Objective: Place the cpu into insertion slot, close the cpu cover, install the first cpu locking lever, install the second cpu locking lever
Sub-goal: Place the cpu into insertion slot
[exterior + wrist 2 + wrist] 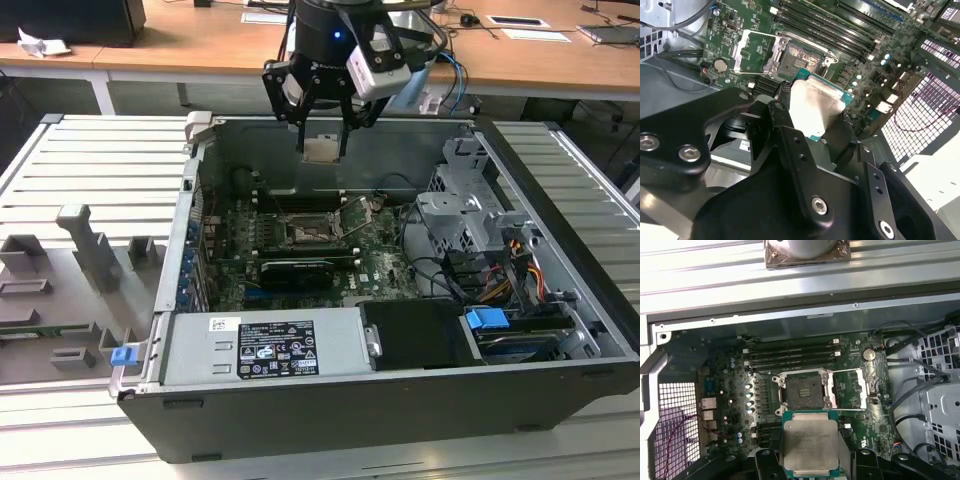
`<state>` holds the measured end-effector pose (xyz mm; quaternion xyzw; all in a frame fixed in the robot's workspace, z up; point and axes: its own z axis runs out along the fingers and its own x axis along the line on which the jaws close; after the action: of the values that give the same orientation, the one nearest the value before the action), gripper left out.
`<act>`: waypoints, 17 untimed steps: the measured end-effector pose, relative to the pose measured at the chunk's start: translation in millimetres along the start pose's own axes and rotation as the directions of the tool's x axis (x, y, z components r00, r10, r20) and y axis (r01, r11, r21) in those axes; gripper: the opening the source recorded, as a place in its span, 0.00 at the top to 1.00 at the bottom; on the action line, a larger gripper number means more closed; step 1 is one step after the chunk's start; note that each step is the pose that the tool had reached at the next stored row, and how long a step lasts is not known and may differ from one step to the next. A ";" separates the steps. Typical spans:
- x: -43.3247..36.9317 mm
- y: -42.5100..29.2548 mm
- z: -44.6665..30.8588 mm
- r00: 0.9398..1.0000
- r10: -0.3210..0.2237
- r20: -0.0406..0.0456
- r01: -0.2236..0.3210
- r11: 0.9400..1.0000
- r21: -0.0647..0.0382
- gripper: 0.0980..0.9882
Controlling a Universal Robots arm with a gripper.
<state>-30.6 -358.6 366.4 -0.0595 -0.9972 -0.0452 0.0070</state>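
My gripper [322,146] hangs above the open computer case, shut on the cpu [321,150], a small pale silver square held by its edges. In both wrist views the cpu [815,107] [810,444] sits flat between the black fingers [781,107], above the green board and clear of it. The insertion slot [305,232] [801,60] [803,390] lies open below, its dark centre bare. The cpu cover [356,215] [758,50] [850,388] is swung back beside the slot on its hinge.
Long black memory slots [790,356] run next to the socket. A silver power supply [265,345] fills the case's front. A drive cage [465,215] with cables stands at the exterior view's right. Grey fixtures [90,250] sit on the slatted table at the left.
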 end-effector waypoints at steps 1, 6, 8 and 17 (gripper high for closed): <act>0.0 0.0 0.3 1.000 0.013 0.001 -0.013 1.000 0.000 0.52; 0.0 -0.1 1.1 0.999 0.049 0.004 -0.049 0.999 -0.001 0.52; 0.0 -0.1 1.3 0.998 0.057 0.005 -0.057 0.998 -0.001 0.52; 0.0 -0.2 2.0 0.994 0.108 0.010 -0.108 0.994 -0.003 0.52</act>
<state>-30.6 -358.6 364.4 -0.1138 -0.9925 -0.0455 0.0045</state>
